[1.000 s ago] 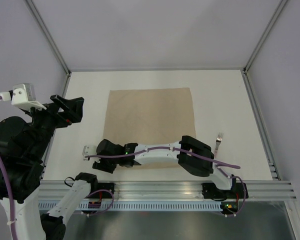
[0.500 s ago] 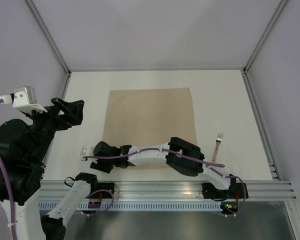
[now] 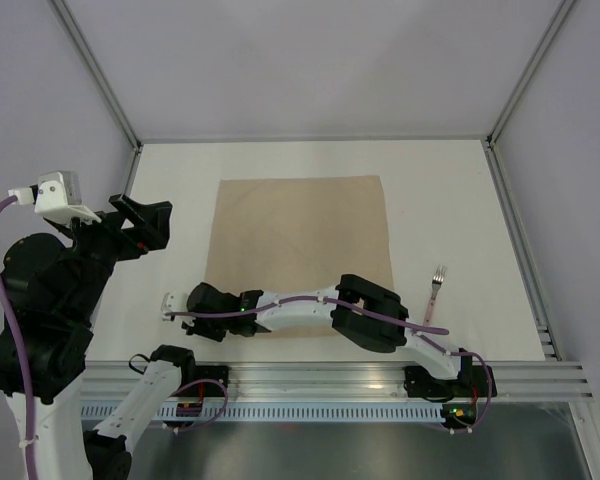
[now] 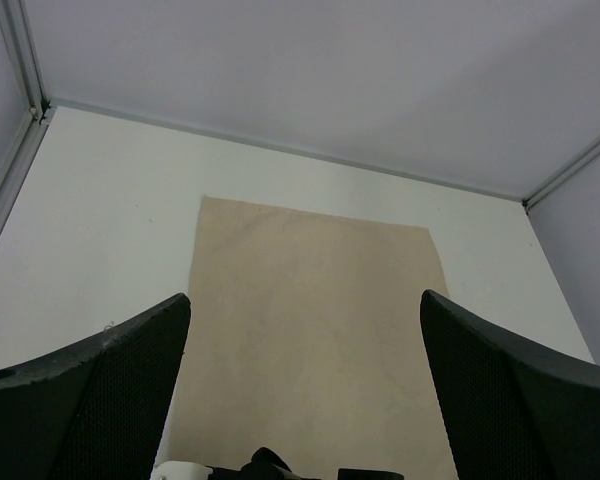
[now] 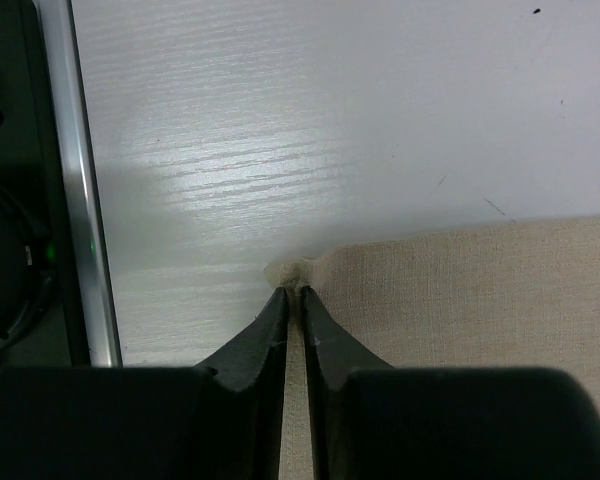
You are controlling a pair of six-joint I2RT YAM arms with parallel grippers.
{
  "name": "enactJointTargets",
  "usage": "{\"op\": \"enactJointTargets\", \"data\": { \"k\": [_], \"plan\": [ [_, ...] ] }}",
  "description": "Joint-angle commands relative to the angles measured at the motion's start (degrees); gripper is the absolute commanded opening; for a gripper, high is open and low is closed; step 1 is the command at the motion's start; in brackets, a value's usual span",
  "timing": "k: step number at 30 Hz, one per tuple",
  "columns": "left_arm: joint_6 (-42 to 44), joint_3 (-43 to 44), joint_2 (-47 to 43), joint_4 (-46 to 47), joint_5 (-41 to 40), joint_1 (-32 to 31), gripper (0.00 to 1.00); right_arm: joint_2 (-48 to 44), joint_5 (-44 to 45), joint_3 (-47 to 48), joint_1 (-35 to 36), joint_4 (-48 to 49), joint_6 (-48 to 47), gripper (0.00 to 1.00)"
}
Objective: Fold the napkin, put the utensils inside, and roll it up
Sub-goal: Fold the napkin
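The tan napkin (image 3: 300,230) lies flat and spread out in the middle of the table; it also shows in the left wrist view (image 4: 310,260). My right arm reaches across its near edge. My right gripper (image 3: 202,322) is shut on the napkin's near-left corner, and the right wrist view shows the cloth (image 5: 460,290) bunched between the tips of the gripper (image 5: 292,290). The fork (image 3: 436,290), with a pale pink handle and silver tines, lies on the table right of the napkin, tines pointing away. My left gripper (image 3: 142,222) is open and empty, held high over the table's left side (image 4: 305,300).
A metal rail (image 3: 360,375) runs along the near edge of the table and shows at the left of the right wrist view (image 5: 80,200). Grey walls with aluminium posts (image 3: 95,70) enclose the white table on three sides.
My right gripper has come down and shut on the napkin's near-left corner. My left arm has shifted slightly. The napkin and fork have not moved.
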Motion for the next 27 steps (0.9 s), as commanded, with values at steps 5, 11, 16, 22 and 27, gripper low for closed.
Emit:
{"op": "enactJointTargets", "data": {
  "k": [5, 11, 16, 22, 27],
  "plan": [
    [-0.2, -0.5, -0.2, 1.0, -0.8, -0.1, 1.0, -1.4, -0.1, 2.7, 0.0, -2.7, 0.2, 0.13],
    [-0.1, -0.7, -0.1, 1.4, -1.2, -0.1, 1.0, -3.8, -1.3, 5.5, -0.1, -5.2, 1.5, 0.11],
    [-0.2, -0.9, -0.1, 1.6, -1.2, -0.1, 1.0, -4.2, -1.3, 8.4, -0.1, -6.9, 2.4, 0.08],
    [-0.1, -1.0, -0.5, 1.6, -1.3, -0.2, 1.0, -5.0, -1.2, 10.5, -0.3, -8.1, 2.6, 0.08],
    [-0.2, -1.0, -0.4, 1.8, -1.2, -0.1, 1.0, -6.7, -1.3, 10.4, -1.8, -8.8, 3.1, 0.07]
  ]
}}
